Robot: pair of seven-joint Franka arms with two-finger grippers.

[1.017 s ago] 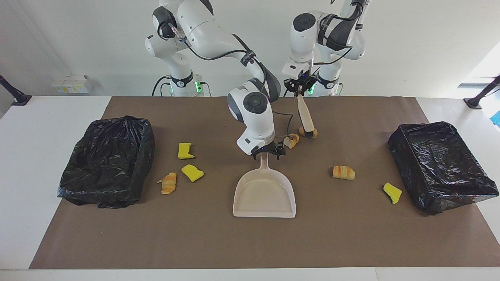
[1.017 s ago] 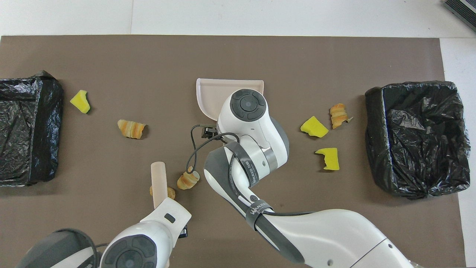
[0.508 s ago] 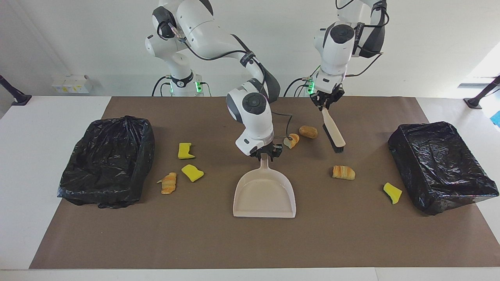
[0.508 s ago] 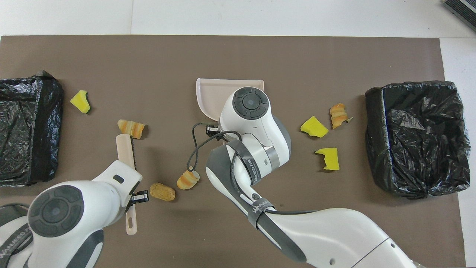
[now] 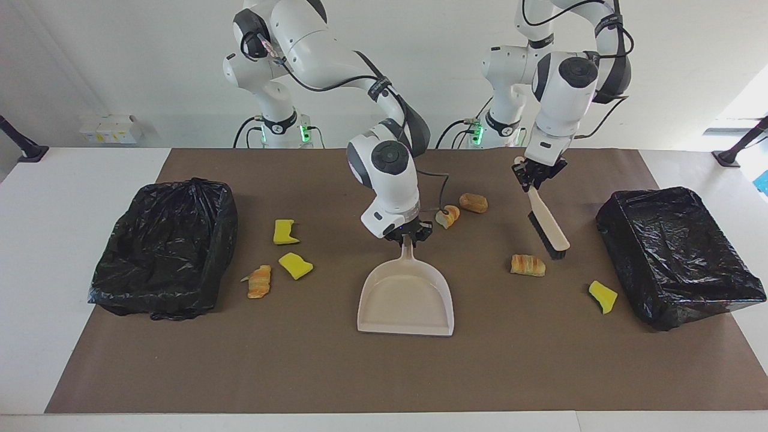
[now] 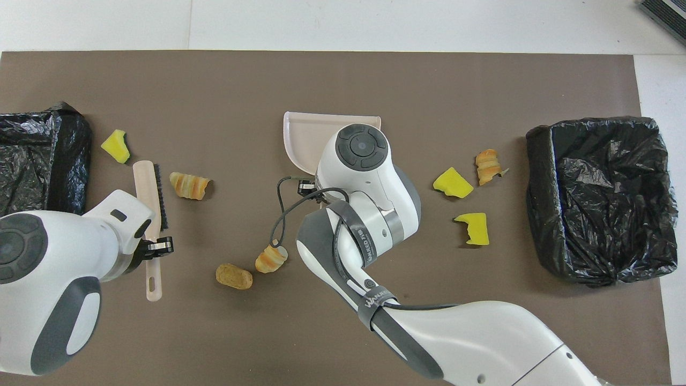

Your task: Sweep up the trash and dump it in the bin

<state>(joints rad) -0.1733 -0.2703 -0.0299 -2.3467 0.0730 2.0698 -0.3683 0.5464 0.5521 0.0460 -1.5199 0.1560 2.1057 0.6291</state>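
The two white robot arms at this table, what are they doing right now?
They are set up to sweep scraps. The right end effector is closing on the handle of the beige plastic dustpan, which lies on the brown mat. The left end effector holds a beige brush, bristles beside a striped bread-like scrap. No scrap is in the dustpan yet.

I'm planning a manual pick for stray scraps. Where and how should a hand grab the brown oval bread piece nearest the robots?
Take the oval bread piece across its short width at mid-length, coming straight down. It lies flat on the mat with open mat along both long sides; the striped piece sits only off one end.
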